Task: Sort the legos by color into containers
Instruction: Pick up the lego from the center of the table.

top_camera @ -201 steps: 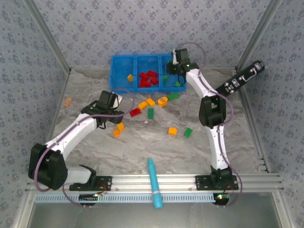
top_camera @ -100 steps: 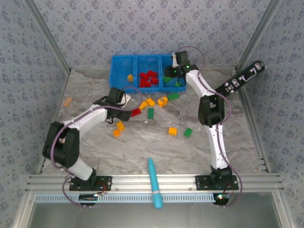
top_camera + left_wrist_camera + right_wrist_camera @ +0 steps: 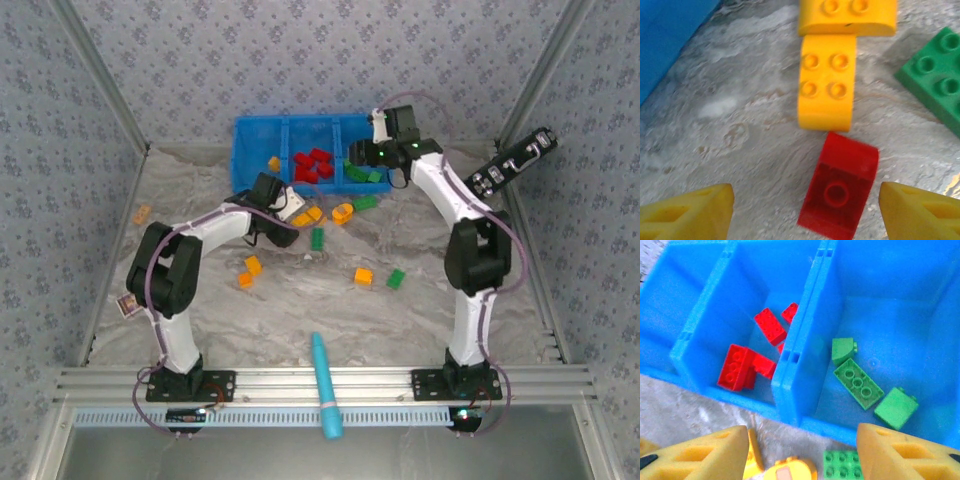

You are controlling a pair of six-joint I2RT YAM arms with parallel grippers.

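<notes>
We are seeing red legos (image 3: 742, 367) in the blue bin (image 3: 795, 357), right fingers (image 3: 705, 452) newly parting, empty, left fingers (image 3: 690, 210) wide, seemingly straddling a red brick (image 3: 840, 192)

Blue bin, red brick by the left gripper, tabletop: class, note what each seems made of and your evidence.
Blue bin: moulded plastic, glossy; smooth walls catch light. Red brick: hard plastic, slight sheen; crisp edges, moulded round stud. Tabletop: perhaps marble-print sheet or cloth, matt; it looks creased, so unsure.

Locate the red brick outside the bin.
In the left wrist view the red brick lies between the open left fingers, just below an orange-yellow brick.
</notes>
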